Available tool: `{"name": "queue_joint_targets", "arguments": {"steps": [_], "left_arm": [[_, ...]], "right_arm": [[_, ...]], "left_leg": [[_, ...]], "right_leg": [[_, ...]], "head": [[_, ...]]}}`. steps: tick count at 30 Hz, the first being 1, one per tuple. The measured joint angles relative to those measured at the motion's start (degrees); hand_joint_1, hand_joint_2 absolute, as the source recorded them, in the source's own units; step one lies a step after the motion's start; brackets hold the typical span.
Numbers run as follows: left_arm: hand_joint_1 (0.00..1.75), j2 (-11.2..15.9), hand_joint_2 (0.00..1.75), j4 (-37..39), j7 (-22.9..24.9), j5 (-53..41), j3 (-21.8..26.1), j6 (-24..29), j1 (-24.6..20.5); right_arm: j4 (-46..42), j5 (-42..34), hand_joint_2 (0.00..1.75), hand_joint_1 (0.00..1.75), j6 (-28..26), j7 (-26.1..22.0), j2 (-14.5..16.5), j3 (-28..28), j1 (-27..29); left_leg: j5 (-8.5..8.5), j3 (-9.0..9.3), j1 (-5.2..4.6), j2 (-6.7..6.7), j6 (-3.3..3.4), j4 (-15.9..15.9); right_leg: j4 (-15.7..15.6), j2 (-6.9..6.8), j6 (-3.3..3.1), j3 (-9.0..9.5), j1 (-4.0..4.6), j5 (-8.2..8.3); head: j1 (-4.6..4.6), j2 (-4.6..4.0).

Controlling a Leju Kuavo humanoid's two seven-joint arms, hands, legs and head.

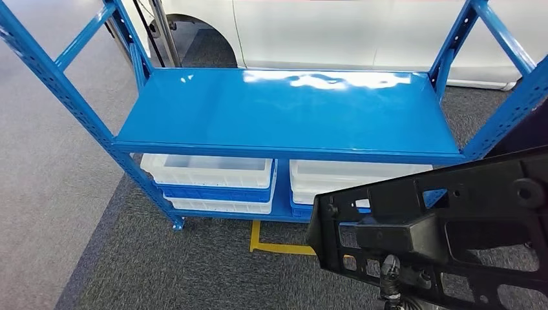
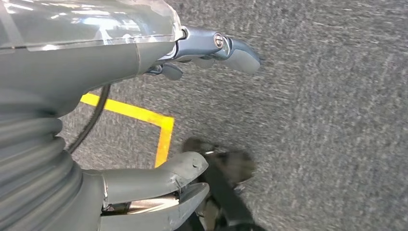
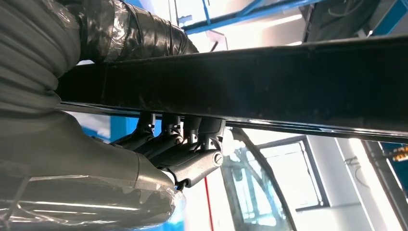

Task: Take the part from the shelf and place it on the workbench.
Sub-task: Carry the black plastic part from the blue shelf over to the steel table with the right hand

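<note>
Black part fills the head view's lower right, before the blue shelf. Left wrist view: left hand hangs over carpet, fingers apart, holding nothing. Right wrist view: right hand grips the part.

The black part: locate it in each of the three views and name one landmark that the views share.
Head view: the black part fills the lower right, in front of the blue shelf.
Left wrist view: not in it.
Right wrist view: a dark bar across the frame, gripped by the right hand.
Shared landmark: the blue shelf's beams.
</note>
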Motion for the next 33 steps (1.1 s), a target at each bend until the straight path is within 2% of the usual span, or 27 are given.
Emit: {"name": "queue_joint_targets", "arguments": {"steps": [1,2,3,4,5,6,7,8,10,11,13,15,16,17,18,19,20,21,22,24,25,27,29,30,31,32,33], "left_arm": [[0.0,0.0,1.75,0.0,-0.1,0.0,0.1,0.0,0.0],[0.0,0.0,1.75,0.0,-0.1,-0.1,0.2,0.0,0.0],[0.0,0.0,1.75,0.0,-0.2,-0.1,0.2,0.0,0.0],[0.0,0.1,1.75,0.0,-0.2,-0.2,0.2,0.0,0.0],[0.0,0.1,1.75,-0.1,-0.2,-0.3,0.2,0.0,0.0],[0.0,0.2,1.75,-0.1,-0.3,-0.4,0.3,0.0,0.0],[0.0,0.2,1.75,-0.2,-0.4,-0.5,0.3,0.0,-0.1],[0.0,0.2,1.75,-0.2,-0.5,-0.5,0.3,0.0,-0.2],[0.0,0.1,1.75,-0.2,-0.7,-0.6,0.4,0.1,-0.3],[0.0,0.1,1.75,-0.2,-0.7,-0.7,0.5,0.1,-0.4],[0.0,0.1,1.75,-0.3,-0.8,-0.8,0.6,0.2,-0.2],[0.0,0.1,1.75,-0.3,-0.8,-1.0,0.7,0.2,0.0],[0.0,0.1,1.75,-0.3,-0.9,-1.1,0.8,0.1,0.1],[0.0,0.1,1.75,-0.3,-0.9,-1.2,0.9,0.0,0.1],[0.0,0.1,1.75,-0.3,-1.0,-1.2,1.0,0.0,0.1],[0.0,0.1,1.75,-0.3,-1.0,-1.2,1.0,-0.1,0.1],[0.0,0.1,1.75,-0.3,-1.0,-1.3,1.1,-0.2,0.0],[0.0,0.1,1.75,-0.3,-1.0,-1.3,1.1,-0.2,0.0],[0.0,0.2,1.75,-0.3,-1.1,-1.3,1.2,-0.2,0.0],[0.0,0.2,1.75,-0.3,-1.1,-1.3,1.3,-0.2,-0.3],[0.0,0.2,1.75,-0.3,-1.2,-1.3,1.3,-0.3,-0.5],[0.0,0.1,1.75,-0.3,-1.3,-1.5,1.4,-0.3,-0.5],[0.0,0.1,1.75,-0.3,-1.5,-1.7,1.6,-0.4,-0.3],[0.0,0.2,1.75,-0.3,-1.5,-1.7,1.6,-0.4,-0.2],[0.0,0.2,1.75,-0.3,-1.5,-1.8,1.7,-0.4,-0.1],[0.0,0.2,1.75,-0.3,-1.5,-1.8,1.7,-0.4,0.0],[0.0,0.2,1.75,-0.3,-1.6,-1.9,1.8,-0.5,0.0]], "right_arm": [[0.0,0.0,1.75,1.75,0.1,0.0,0.0,-0.1,0.1],[0.0,0.0,1.75,1.75,0.1,0.0,0.1,-0.2,0.2],[0.0,-0.1,1.75,1.75,0.2,0.0,0.2,-0.4,0.3],[0.0,-0.2,1.75,1.75,0.3,0.0,0.3,-0.5,0.4],[0.0,-0.3,1.75,1.75,0.4,0.0,0.4,-0.6,0.4],[-0.1,-0.4,1.75,1.75,0.5,0.0,0.6,-0.7,0.4],[-0.1,-0.4,1.75,1.75,0.6,0.0,0.6,-0.8,0.4],[-0.1,-0.4,1.75,1.75,0.6,0.0,0.7,-0.8,0.4],[-0.2,-0.3,1.75,1.75,0.5,0.0,0.8,-0.9,0.5],[-0.3,-0.2,1.75,1.75,0.5,0.0,0.8,-1.0,0.6],[-0.5,-0.1,1.75,1.75,0.2,0.0,0.8,-1.1,0.6],[-0.5,0.0,1.75,1.75,-0.3,0.0,0.8,-1.1,0.7],[-0.5,0.0,1.75,1.75,-0.5,0.0,0.8,-1.2,0.8],[-0.5,0.0,1.75,1.75,-0.7,0.0,0.8,-1.3,0.9],[-0.5,0.0,1.75,1.75,-0.8,0.0,0.8,-1.4,1.0],[-0.5,0.0,1.75,1.75,-0.9,0.0,0.8,-1.5,1.1],[-0.5,0.0,1.75,1.75,-0.9,0.0,0.8,-1.6,1.1],[-0.6,0.0,1.75,1.75,-0.9,0.0,0.8,-1.7,1.2],[-0.6,0.0,1.75,1.75,-0.9,0.0,0.8,-1.7,1.3],[-0.8,0.0,1.75,1.75,-1.0,0.0,0.8,-1.8,1.4],[-0.9,0.1,1.75,1.75,-1.0,0.0,0.9,-1.9,1.5],[-1.2,0.5,1.75,1.75,-1.0,0.0,1.2,-2.1,1.7],[-1.4,1.0,1.75,1.75,-1.2,0.0,1.7,-2.3,1.8],[-1.5,1.1,1.75,1.75,-1.4,0.0,1.8,-2.4,1.9],[-1.5,1.1,1.75,1.75,-1.5,0.0,1.9,-2.6,2.0],[-1.5,1.1,1.75,1.75,-1.5,0.0,2.0,-2.9,2.2],[-1.5,1.1,1.75,1.75,-1.5,0.0,2.0,-3.1,2.3]], "left_leg": [[0.15,-0.03,-0.18,-0.16,0.33,2.4],[1.52,0.69,-0.41,-0.28,0.84,3.1],[3.45,2.32,-0.74,-0.51,1.57,1.9],[5.03,4.88,-1.21,-1.31,2.58,-1.1],[5.42,7.96,-1.63,-2.49,3.74,-5.4],[5.03,10.79,-1.92,-3.53,4.48,-9.6],[4.23,12.83,-2.21,-4.31,4.96,-13.0],[3.53,13.87,-2.32,-4.38,5.07,-15.0],[4.03,14.19,-2.14,-3.25,4.79,-16.7],[4.61,14.18,-1.89,-2.55,4.84,-17.3],[5.61,13.94,-1.5,-0.99,4.86,-18.1],[5.93,13.2,-1.4,0.57,4.82,-18.0],[5.96,12.84,-1.3,1.37,4.69,-17.7],[5.91,12.53,-1.14,2.14,4.47,-17.4],[5.76,12.29,-0.91,2.81,4.15,-17.0],[5.49,12.13,-0.68,3.42,3.71,-16.4],[5.16,11.89,-0.59,3.96,3.19,-15.8],[4.85,11.77,-0.6,4.4,2.69,-15.2],[4.62,11.72,-0.66,4.75,2.25,-14.7],[4.54,11.82,-0.74,5.4,1.6,-14.5],[4.33,11.81,-0.6,5.2,1.28,-14.4],[2.43,10.87,-0.31,3.05,0.79,-12.3],[-1.38,7.92,-0.08,0.44,0.51,-5.7],[-3.01,6.11,-0.04,-0.03,0.46,-1.8],[-3.7,4.77,-0.04,-0.21,0.45,1.1],[-3.17,4.28,-0.04,-0.28,0.51,1.9],[-1.49,4.85,-0.03,-0.41,0.64,0.4]], "right_leg": [[0.0,0.5,-0.11,-0.86,0.29,0.64],[0.0,1.01,-0.19,-1.66,0.59,1.3],[0.1,1.54,-0.25,-2.37,0.91,1.92],[0.1,2.09,-0.31,-2.95,1.17,2.51],[0.1,2.57,-0.28,-3.38,1.43,3.03],[0.1,3.01,-0.18,-3.67,1.54,3.54],[0.0,3.45,0.01,-3.89,1.5,4.05],[-0.1,3.88,0.27,-4.07,1.42,4.55],[-0.2,4.46,0.83,-4.46,1.45,5.22],[0.4,3.96,1.16,-4.87,1.52,4.61],[4.7,1.97,1.96,-6.68,1.25,1.15],[11.7,0.56,3.02,-9.0,0.36,-2.91],[13.8,0.2,3.54,-9.4,-0.15,-3.84],[13.9,-0.11,4.04,-8.73,-0.62,-3.72],[11.8,-0.57,4.49,-6.92,-1.02,-2.7],[8.1,-1.46,4.9,-4.4,-1.35,-1.51],[4.7,-2.37,4.99,-2.22,-1.35,-0.67],[2.2,-3.02,4.72,-0.75,-1.29,-0.21],[1.1,-3.37,4.26,-0.2,-1.14,-0.23],[1.1,-2.64,3.08,-0.58,-0.91,-0.25],[1.0,-2.23,2.66,-0.72,-0.95,-0.15],[0.8,-1.37,1.85,-0.92,-1.13,0.2],[0.6,-0.36,1.3,-1.17,-1.14,0.49],[0.6,0.25,1.17,-1.29,-1.08,0.56],[0.6,0.95,1.09,-1.35,-1.01,0.61],[0.7,1.7,1.07,-1.36,-0.97,0.63],[0.8,2.49,1.07,-1.32,-0.96,0.63]], "head": [[0.0,0.01],[0.0,0.01],[0.0,0.01],[0.01,0.01],[0.02,0.01],[0.03,0.01],[0.04,0.01],[0.03,0.01],[0.04,0.01],[0.13,0.01],[0.32,0.01],[0.38,0.0],[0.39,0.0],[0.39,0.0],[0.39,0.0],[0.39,0.0],[0.39,0.0],[0.38,0.0],[0.36,0.0],[0.33,0.0],[0.32,0.0],[0.31,0.01],[0.29,0.01],[0.28,0.0],[0.28,0.0],[0.28,0.0],[0.28,0.0]]}}
